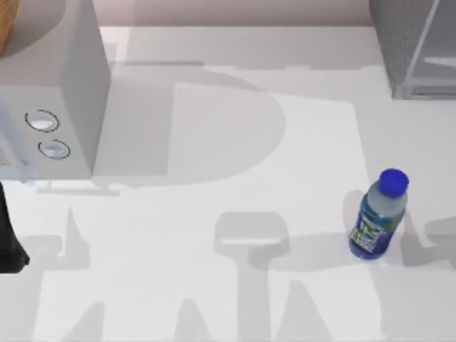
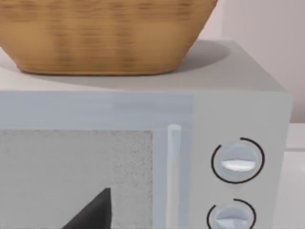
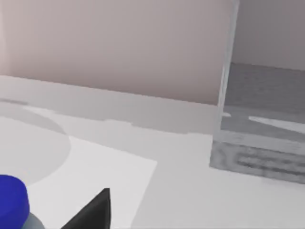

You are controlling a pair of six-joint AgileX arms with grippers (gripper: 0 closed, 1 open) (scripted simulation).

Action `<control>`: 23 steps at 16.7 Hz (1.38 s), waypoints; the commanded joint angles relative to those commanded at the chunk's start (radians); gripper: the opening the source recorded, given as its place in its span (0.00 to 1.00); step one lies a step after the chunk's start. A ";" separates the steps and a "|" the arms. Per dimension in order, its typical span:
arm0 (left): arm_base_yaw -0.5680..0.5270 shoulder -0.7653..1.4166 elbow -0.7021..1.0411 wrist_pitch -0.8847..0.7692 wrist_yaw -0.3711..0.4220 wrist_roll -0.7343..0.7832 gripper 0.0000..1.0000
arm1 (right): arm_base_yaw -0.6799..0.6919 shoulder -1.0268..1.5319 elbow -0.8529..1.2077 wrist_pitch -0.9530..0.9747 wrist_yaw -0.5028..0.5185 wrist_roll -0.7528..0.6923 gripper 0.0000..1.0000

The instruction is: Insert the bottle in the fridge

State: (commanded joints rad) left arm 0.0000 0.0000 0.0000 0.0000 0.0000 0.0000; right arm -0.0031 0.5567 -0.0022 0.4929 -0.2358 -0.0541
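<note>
The bottle (image 1: 377, 214) stands upright on the white table (image 1: 214, 299) at the right, blue cap up, with nothing touching it. Its blue cap (image 3: 12, 198) also appears close by in the right wrist view, beside a dark part of my right gripper (image 3: 93, 212). The fridge (image 1: 413, 43), dark-grey speckled with pale frame edges, stands at the table's far right corner, well behind the bottle, and appears again as the fridge (image 3: 262, 152) in the right wrist view. A dark part of my left gripper (image 2: 93, 212) hangs in front of the white box. A black piece of my left arm (image 1: 8, 235) shows at the left edge.
A white box with two round dials (image 1: 50, 92) stands at the far left, and a woven basket (image 2: 105, 33) rests on its top. A pale wall runs along the table's back edge. Bare tabletop lies between the box and the bottle.
</note>
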 joint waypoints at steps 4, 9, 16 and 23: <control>0.000 0.000 0.000 0.000 0.000 0.000 1.00 | -0.006 0.402 -0.018 0.333 -0.154 -0.042 1.00; 0.000 0.000 0.000 0.000 0.000 0.000 1.00 | -0.010 0.886 -0.034 0.734 -0.336 -0.093 1.00; 0.000 0.000 0.000 0.000 0.000 0.000 1.00 | -0.007 1.282 -0.021 1.087 -0.497 -0.137 1.00; 0.000 0.000 0.000 0.000 0.000 0.000 1.00 | -0.004 1.303 -0.018 1.105 -0.503 -0.137 1.00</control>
State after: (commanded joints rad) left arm 0.0000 0.0000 0.0000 0.0000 0.0000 0.0000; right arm -0.0070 1.8600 -0.0202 1.5977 -0.7389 -0.1915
